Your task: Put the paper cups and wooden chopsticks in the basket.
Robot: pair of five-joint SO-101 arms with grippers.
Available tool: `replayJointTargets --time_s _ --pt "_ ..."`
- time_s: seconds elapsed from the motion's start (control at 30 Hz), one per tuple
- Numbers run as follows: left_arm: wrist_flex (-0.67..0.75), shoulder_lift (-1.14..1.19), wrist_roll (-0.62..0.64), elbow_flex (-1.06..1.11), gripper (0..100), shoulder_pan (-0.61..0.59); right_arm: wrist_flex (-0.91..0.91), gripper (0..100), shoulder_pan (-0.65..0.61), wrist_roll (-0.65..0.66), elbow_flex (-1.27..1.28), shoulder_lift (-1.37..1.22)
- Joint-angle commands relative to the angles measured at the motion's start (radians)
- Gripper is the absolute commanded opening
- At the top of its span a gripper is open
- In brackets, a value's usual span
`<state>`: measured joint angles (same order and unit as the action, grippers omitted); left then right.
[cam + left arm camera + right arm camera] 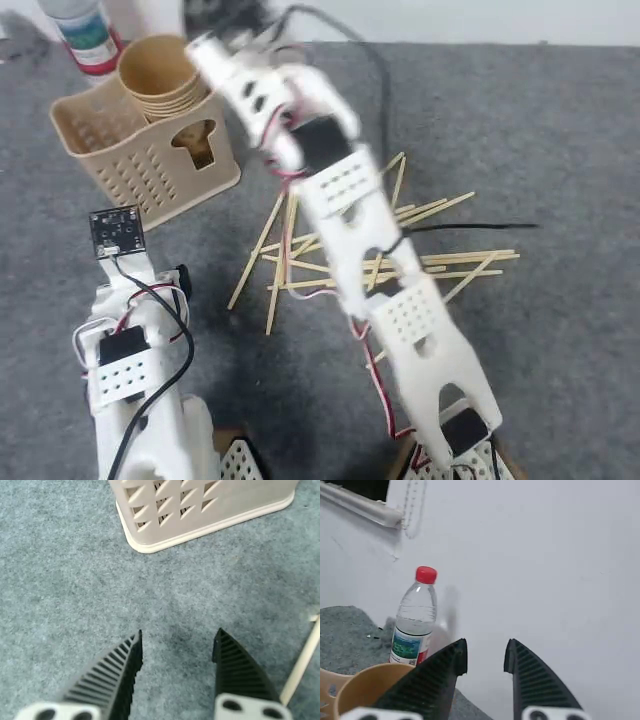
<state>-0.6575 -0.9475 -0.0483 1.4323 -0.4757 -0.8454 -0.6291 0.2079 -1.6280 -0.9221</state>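
Note:
A stack of brown paper cups (160, 75) stands inside the beige slotted basket (110, 150) at the back left. Several wooden chopsticks (330, 255) lie scattered on the grey mat, partly under the right arm. My right gripper (485, 652) is open and empty, held above the top cup's rim (367, 687); in the high view the right gripper's fingers are out of the picture. My left gripper (177, 647) is open and empty low over the mat, just in front of the basket's wall (200, 510), with one chopstick (302, 662) off to its side.
A water bottle (85, 30) with a red cap (426, 574) stands behind the basket against the white wall. A black cable (470, 228) hangs from the right arm above the chopsticks. The left arm (125, 350) stands at the front left.

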Motion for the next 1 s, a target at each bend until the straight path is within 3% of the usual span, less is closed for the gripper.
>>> replayJointTargets --time_s 0.0,0.37,0.63,0.97 --pt "0.015 -0.018 0.011 -0.004 22 0.006 -0.199 14.3 0.088 -0.138 -0.052 0.147" --pt "0.017 -0.018 0.012 -0.004 22 0.006 -0.941 14.3 0.248 -0.186 -0.052 0.272" --pt "0.017 -0.018 0.043 -0.004 22 0.002 -0.957 14.2 0.478 -0.186 0.272 0.398" --pt "0.017 -0.018 0.040 -0.004 22 0.005 -0.947 14.4 0.573 -0.186 1.138 1.104"
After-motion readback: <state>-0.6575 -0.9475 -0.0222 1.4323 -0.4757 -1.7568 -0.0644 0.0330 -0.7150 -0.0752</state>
